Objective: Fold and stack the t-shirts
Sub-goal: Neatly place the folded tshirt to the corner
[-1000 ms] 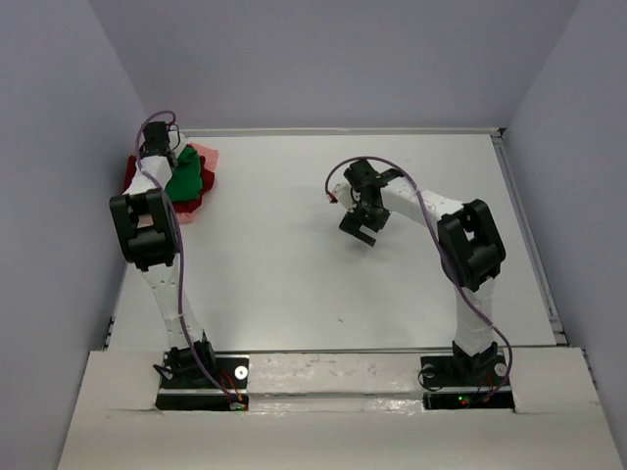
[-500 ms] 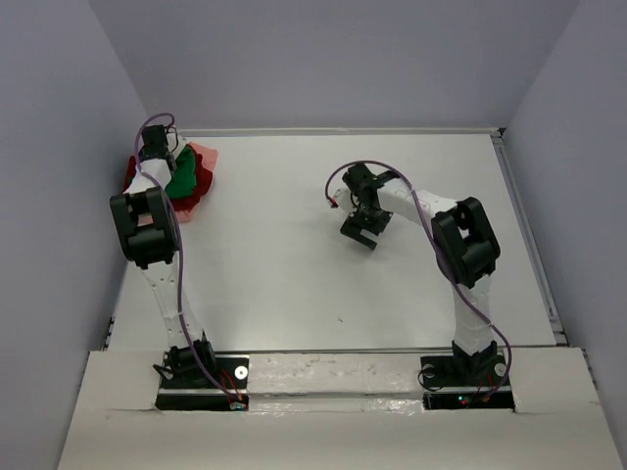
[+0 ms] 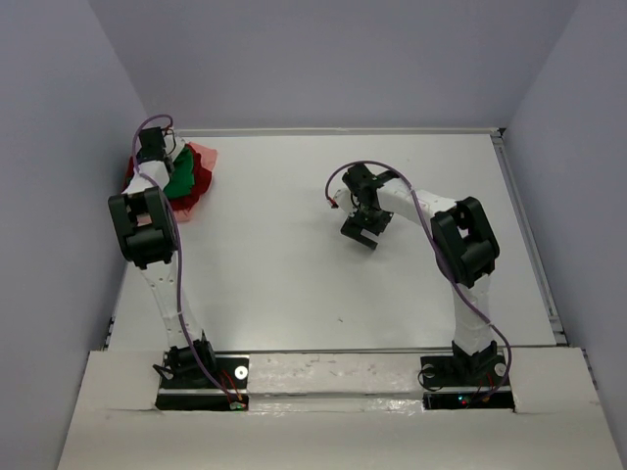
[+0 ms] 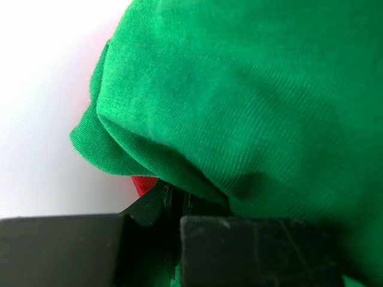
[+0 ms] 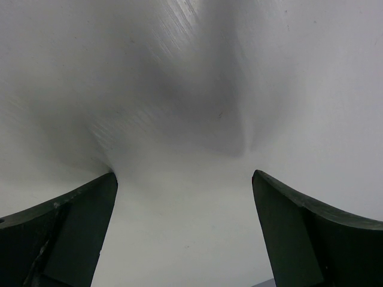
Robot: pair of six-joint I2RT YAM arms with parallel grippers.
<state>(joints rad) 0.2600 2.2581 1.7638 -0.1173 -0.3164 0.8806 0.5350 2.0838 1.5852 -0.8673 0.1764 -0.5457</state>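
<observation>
The t-shirts lie in a heap at the table's far left corner: a bright green t-shirt (image 3: 180, 180) on top, a dark red one (image 3: 200, 184) under it, and a pale pink one (image 3: 204, 155) behind. My left gripper (image 4: 176, 206) is shut on a fold of the green t-shirt (image 4: 251, 89), which fills the left wrist view; a sliver of the red t-shirt (image 4: 143, 183) shows below it. From above, the left wrist (image 3: 153, 149) hides its fingers. My right gripper (image 3: 361, 233) hangs open over bare table near the middle, its fingers (image 5: 72, 227) wide apart with nothing between them.
The heap sits close to the left wall and the table's back rim (image 3: 333, 130). A raised rim (image 3: 529, 235) runs along the table's right side. Both arm bases (image 3: 201, 367) stand at the near edge.
The green t-shirt has drawn in a little to the left with my left gripper, so less of it shows. The right gripper has stayed practically where it was.
</observation>
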